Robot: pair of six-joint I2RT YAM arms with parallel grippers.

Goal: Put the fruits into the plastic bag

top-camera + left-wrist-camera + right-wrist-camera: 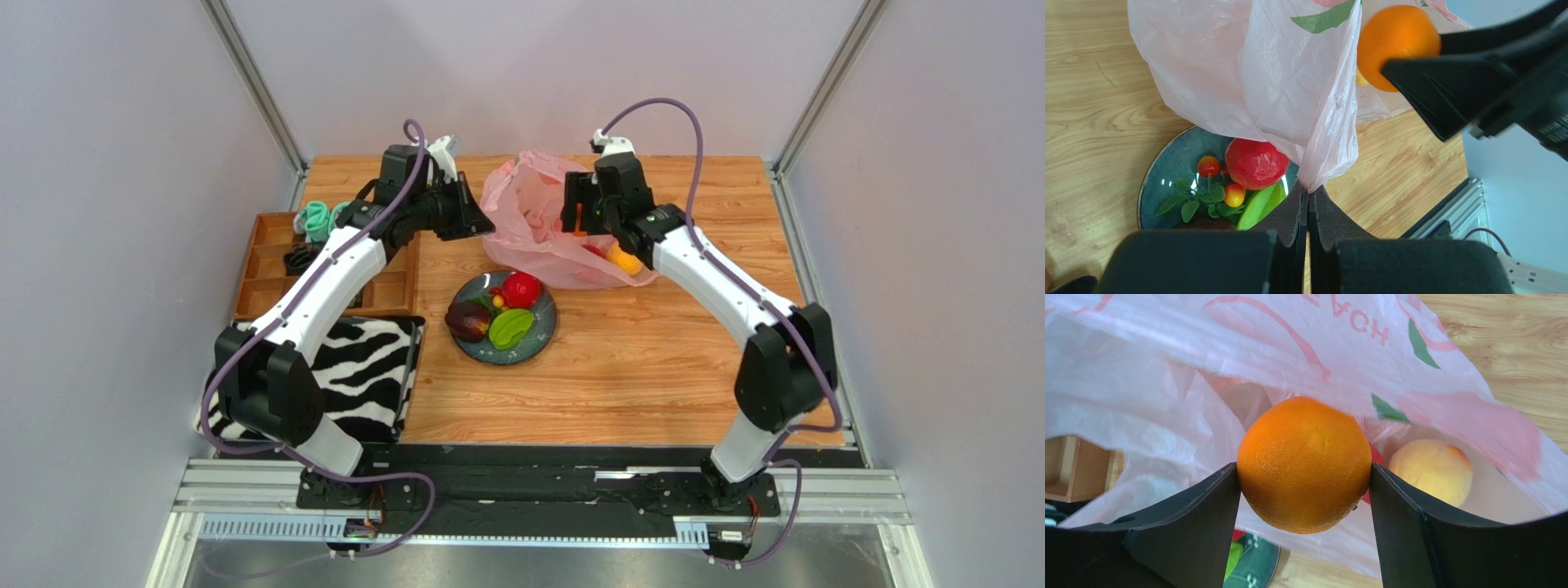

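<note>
pinches plastic bag [1247, 73] film in left gripper [1309, 195]; clamps orange [1304, 464] in right gripper [1304, 478]. plain from right wrist: peach [1430, 470] inside, 3 o'clock of orange.

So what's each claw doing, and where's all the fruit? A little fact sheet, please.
Left claw: shut, pinching an edge of the plastic bag
Right claw: shut on the orange, at the bag's mouth
In bag: peach
On plate: apple, green fruit, dark purple fruit, berries
</note>
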